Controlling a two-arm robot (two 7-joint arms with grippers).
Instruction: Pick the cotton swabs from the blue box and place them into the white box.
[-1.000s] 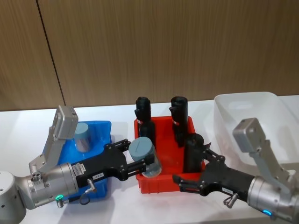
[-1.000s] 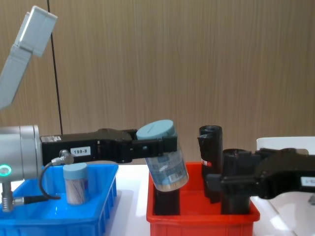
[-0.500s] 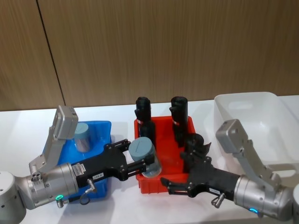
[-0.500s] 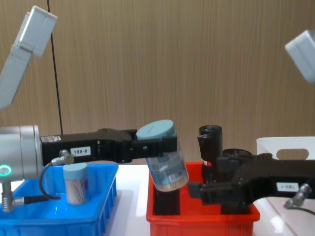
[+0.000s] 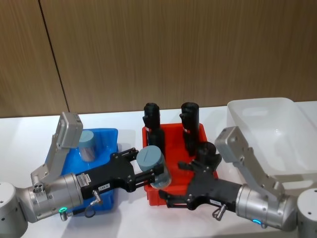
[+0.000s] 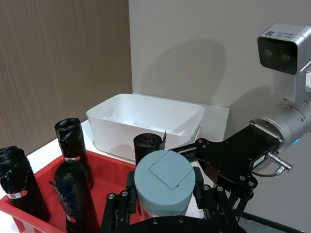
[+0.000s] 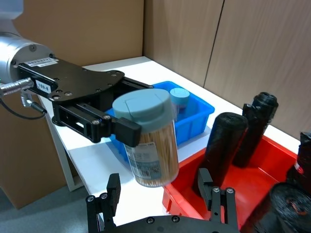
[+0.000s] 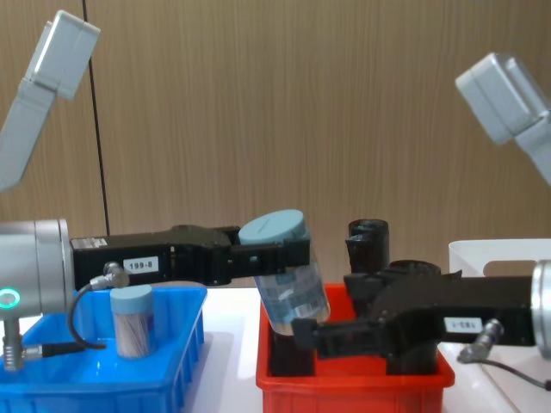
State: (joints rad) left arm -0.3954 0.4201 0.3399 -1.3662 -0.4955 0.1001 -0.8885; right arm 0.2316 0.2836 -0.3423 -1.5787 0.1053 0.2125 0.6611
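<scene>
Left gripper is clamped on a tilted cotton swab jar above the red bin. Right gripper, jaws wide apart, extends level toward the jar.

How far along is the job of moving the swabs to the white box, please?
Done: nothing yet. The visible inside of the white box holds no jar.
In hand: the left gripper is shut on one jar over the left edge of the red bin. The open right gripper is close by it, seemingly for a handover.
Left: place that jar, then the second jar standing in the blue box.
</scene>
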